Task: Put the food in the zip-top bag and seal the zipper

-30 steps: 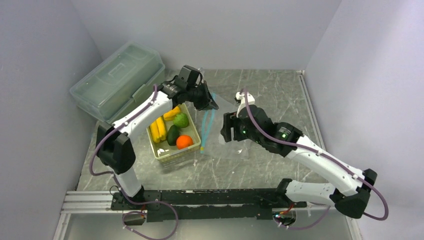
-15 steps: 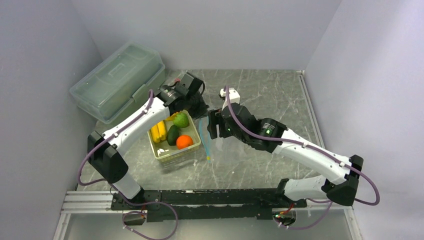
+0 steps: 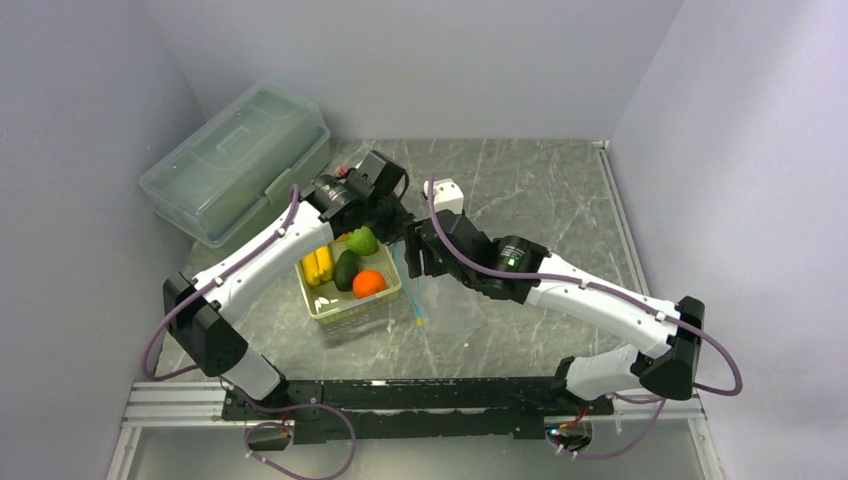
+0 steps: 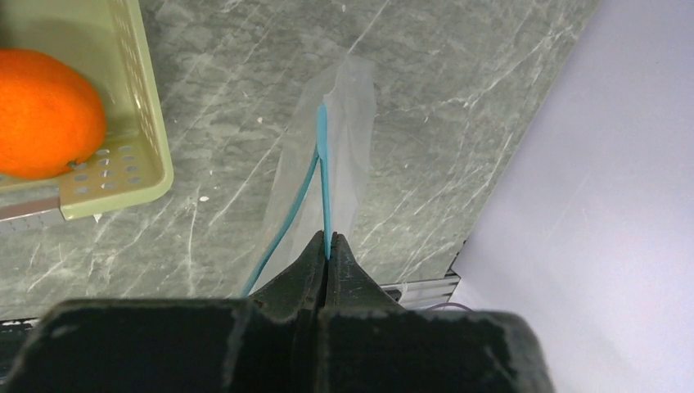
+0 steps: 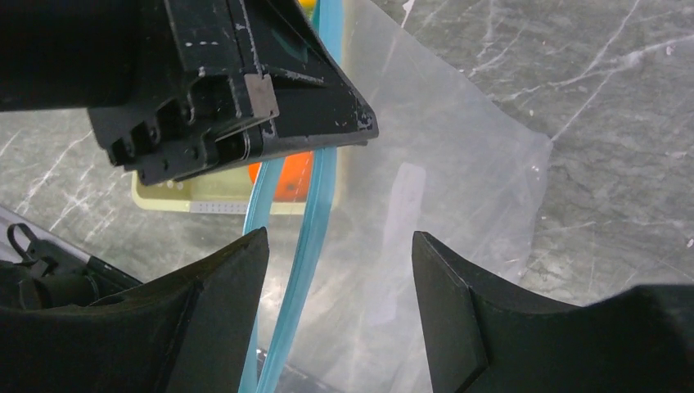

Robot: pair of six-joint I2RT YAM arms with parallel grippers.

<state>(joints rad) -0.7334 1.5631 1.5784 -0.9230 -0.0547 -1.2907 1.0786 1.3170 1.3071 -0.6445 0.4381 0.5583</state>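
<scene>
The left gripper [image 4: 327, 250] was clamped shut on the zipper [image 4: 322, 155]. It held the bag [image 4: 356, 115] hanging just beside the basket [image 4: 147, 176], where the food [image 4: 45, 115] lay. The strip ran lengthwise away from that grip. The right gripper [image 5: 340, 250], nearest, framed it between wide jaws.

From above, the left gripper [image 3: 403, 238] and right gripper [image 3: 418, 262] are covering the upper part of the zip-top bag [image 3: 424, 288]; much of its clear film and a stretch of its zipper [image 3: 414, 300] are showing. The left arm [image 3: 270, 235] is hiding part of the bananas [image 3: 318, 264]. In the left wrist view the frame edge is cutting off the orange [image 4: 45, 115] and the basket [image 4: 123, 176]; in the right wrist view the left gripper is masking most of both.
</scene>
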